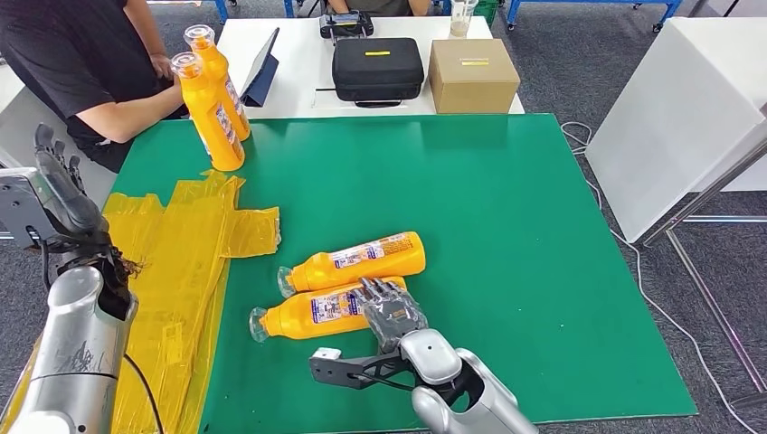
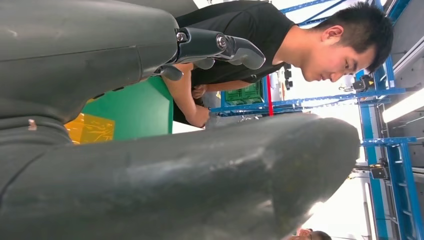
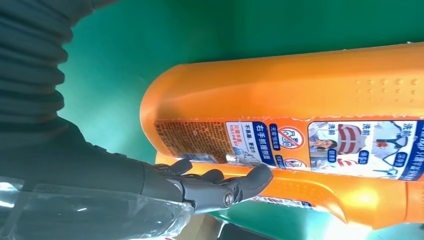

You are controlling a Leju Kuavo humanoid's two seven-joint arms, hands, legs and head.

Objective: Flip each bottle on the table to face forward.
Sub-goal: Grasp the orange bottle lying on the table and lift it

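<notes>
**Right hand resting on the nearer lying bottle**

Landmark: green mat (image 1: 506,235). Two orange bottles are lying on their sides near the mat's front-left part, side by side and touching, caps pointing toward the mat's left edge. The right hand (image 1: 391,312) is resting on the base end of the nearer lying bottle (image 1: 317,312); the fingers (image 3: 250,180) are lying spread along its labelled side, touching it, not wrapped around it. The farther lying bottle (image 1: 362,259) is lying just beyond the hand. Two standing bottles (image 1: 213,99) are sitting upright at the mat's far-left corner, beside a person (image 1: 72,63). The left hand (image 1: 56,185) is hanging raised off the mat's left edge, above yellow plastic sheeting (image 1: 181,244), fingers apart and holding nothing.
</notes>
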